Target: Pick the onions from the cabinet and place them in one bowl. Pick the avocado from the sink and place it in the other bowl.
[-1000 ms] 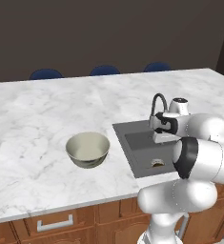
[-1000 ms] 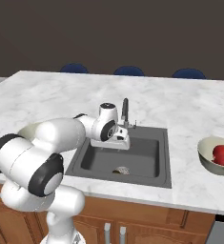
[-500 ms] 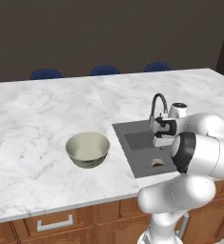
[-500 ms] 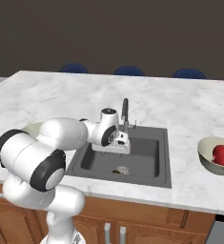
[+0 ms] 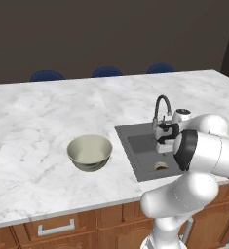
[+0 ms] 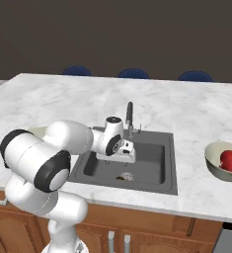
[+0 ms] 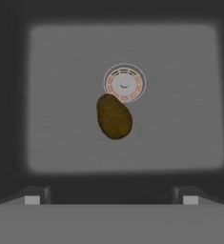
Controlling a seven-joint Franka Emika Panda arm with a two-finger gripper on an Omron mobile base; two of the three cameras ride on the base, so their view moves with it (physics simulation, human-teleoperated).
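The gripper (image 7: 111, 200), jaws spread wide and empty, hangs over the sink (image 6: 159, 170), where the avocado (image 7: 114, 116) lies touching the drain (image 7: 125, 84) (on its edge).

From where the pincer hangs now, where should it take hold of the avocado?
Probably straight down, across the middle of the avocado. It lies flat on the sink floor beside the drain, egg-shaped, so the open pincer should close across its narrow width.

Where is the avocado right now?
In the hand view, the avocado lies on the sink floor, touching the round drain, straight below the open gripper.
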